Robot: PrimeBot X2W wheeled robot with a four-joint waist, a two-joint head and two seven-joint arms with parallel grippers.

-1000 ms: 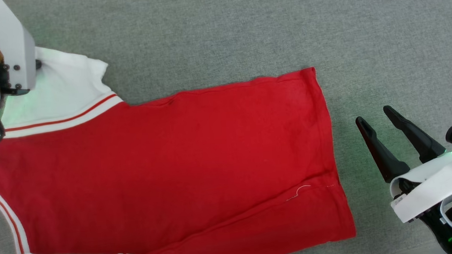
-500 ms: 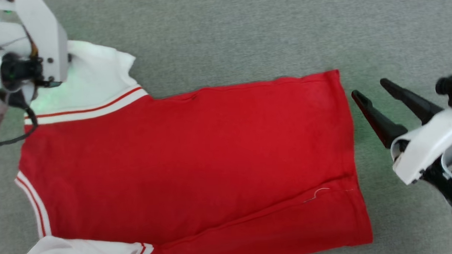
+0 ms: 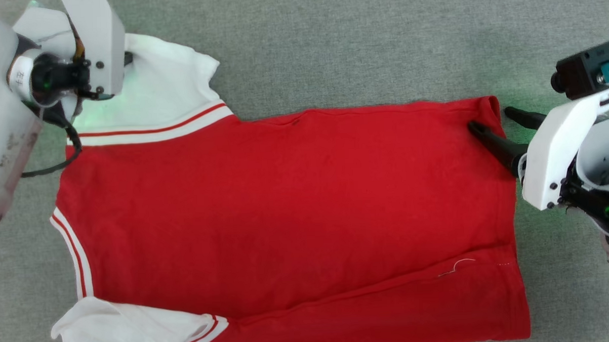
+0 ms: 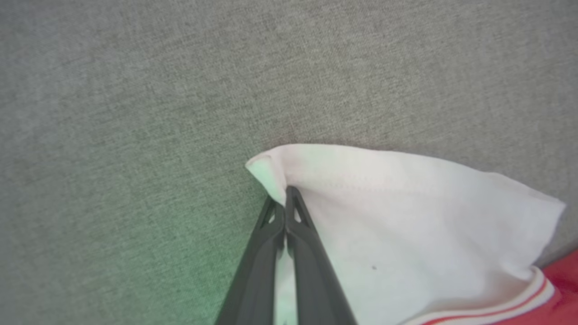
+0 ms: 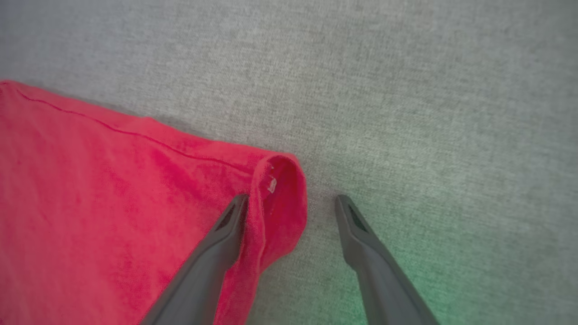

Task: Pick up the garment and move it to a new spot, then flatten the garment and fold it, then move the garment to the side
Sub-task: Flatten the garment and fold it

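Where the garment lies: the garment point(image 3: 285, 207) is spread over a grey fabric surface point(image 3: 361, 47), collar end toward the robot's left and hem toward its right. Its plain red face is up, with no print in sight.
Task so far: the body lies mostly flat, so this reads as the flattening step. Judging by that, the fold and the move to the side are not yet done.
Lower edge: a long flap point(image 3: 370, 305) is turned over along the near side, which would need smoothing out.
Left arm: the left gripper point(image 4: 285, 194) has its fingers pressed together on the edge of the far white sleeve point(image 4: 384, 216), pinching the cloth near its corner.
Right arm: the right gripper point(image 5: 292, 198) stands wide and holds nothing. One finger is over the red cloth and the other over bare surface just beside it.
Near sleeve: the near white sleeve point(image 3: 127, 329) is rumpled and partly doubled over.
Hem corner: the far hem corner point(image 5: 280, 180) curls up slightly between the spread fingers, so a pinch there looks likely.
Loose thread: a pale loose thread point(image 3: 457, 266) lies on the red near the hem.
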